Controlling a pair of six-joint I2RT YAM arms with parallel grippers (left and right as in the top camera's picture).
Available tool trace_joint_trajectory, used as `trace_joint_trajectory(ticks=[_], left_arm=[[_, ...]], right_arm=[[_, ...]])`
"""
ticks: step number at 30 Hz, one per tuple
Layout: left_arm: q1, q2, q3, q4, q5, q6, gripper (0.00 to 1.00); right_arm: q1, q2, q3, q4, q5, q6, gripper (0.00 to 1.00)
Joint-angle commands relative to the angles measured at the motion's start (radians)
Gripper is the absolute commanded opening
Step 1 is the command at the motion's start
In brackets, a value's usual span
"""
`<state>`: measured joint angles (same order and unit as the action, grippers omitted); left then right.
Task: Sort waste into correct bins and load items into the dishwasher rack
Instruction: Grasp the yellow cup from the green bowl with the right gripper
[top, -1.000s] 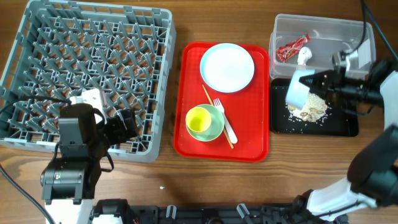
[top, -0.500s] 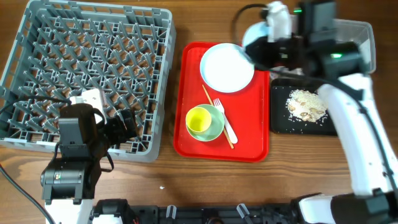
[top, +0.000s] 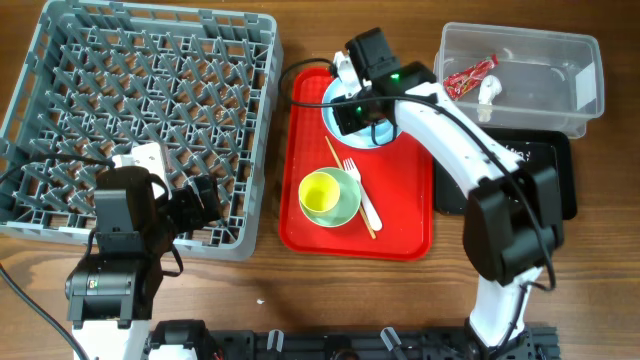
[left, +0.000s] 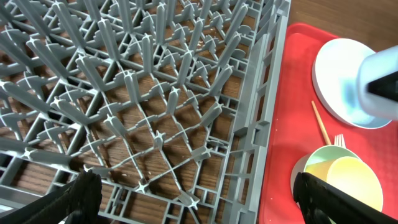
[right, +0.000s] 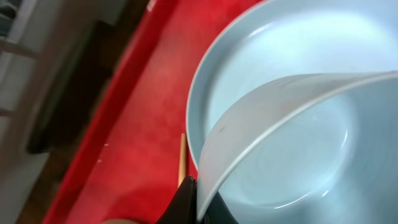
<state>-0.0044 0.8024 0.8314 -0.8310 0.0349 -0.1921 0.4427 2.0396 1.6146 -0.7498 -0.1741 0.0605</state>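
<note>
Overhead: logged red tray (top: 310, 200) under right fingers (top: 350, 112), dishwasher rack (top: 150, 80) under left fingers (top: 200, 195). Left wrist: spread wide, empty, rack beneath. Right wrist: clamped on white cup (right: 280, 155) rim, white plate (right: 280, 43) just below.

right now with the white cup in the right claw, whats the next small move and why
Probably set the white cup down on the plate: the right claw grips its rim above the white plate, and the cup looks empty.
</note>
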Motion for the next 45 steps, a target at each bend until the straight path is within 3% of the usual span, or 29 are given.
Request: trace_joint_trajectory(ticks=[1, 4, 8, 10, 12, 19, 27, 34, 41, 44, 45], left_arm=[[0.001, 0.000, 0.016, -0.001, -0.002, 0.002, 1.00], [0.001, 0.000, 0.016, -0.001, -0.002, 0.002, 1.00], [0.001, 0.000, 0.016, -0.001, -0.002, 0.002, 1.00], [0.001, 0.000, 0.016, -0.001, -0.002, 0.002, 1.00], [0.001, 0.000, 0.016, -0.001, -0.002, 0.002, 1.00], [0.001, 0.000, 0.016, -0.001, -0.002, 0.002, 1.00], [0.001, 0.000, 0.016, 0.000, -0.002, 0.002, 1.00], [0.001, 0.000, 0.016, 0.000, -0.002, 0.002, 1.00], [0.001, 0.000, 0.016, -0.001, -0.002, 0.002, 1.00], [0.001, 0.000, 0.016, 0.000, -0.002, 0.002, 1.00], [0.001, 0.000, 0.016, 0.000, -0.002, 0.002, 1.00]], right_arm=[[0.006, 0.047, 0.010, 0.016, 0.021, 0.025, 0.04], [0.008, 0.057, 0.010, 0.008, 0.020, 0.026, 0.06], [0.008, 0.057, 0.010, -0.011, 0.018, 0.026, 0.20], [0.008, 0.054, 0.011, -0.027, 0.017, 0.026, 0.36], [0.008, 0.033, 0.025, -0.071, 0.018, 0.035, 0.43], [0.008, -0.156, 0.109, -0.228, -0.051, 0.050, 0.56], [0.048, -0.224, 0.054, -0.471, -0.140, 0.081, 0.56], [0.137, -0.224, -0.198, -0.286, -0.114, 0.209, 0.56], [0.156, -0.198, -0.298, -0.148, -0.066, 0.311, 0.55], [0.156, -0.164, -0.299, -0.124, -0.066, 0.336, 0.47], [0.156, -0.156, -0.299, -0.123, -0.065, 0.349, 0.39]])
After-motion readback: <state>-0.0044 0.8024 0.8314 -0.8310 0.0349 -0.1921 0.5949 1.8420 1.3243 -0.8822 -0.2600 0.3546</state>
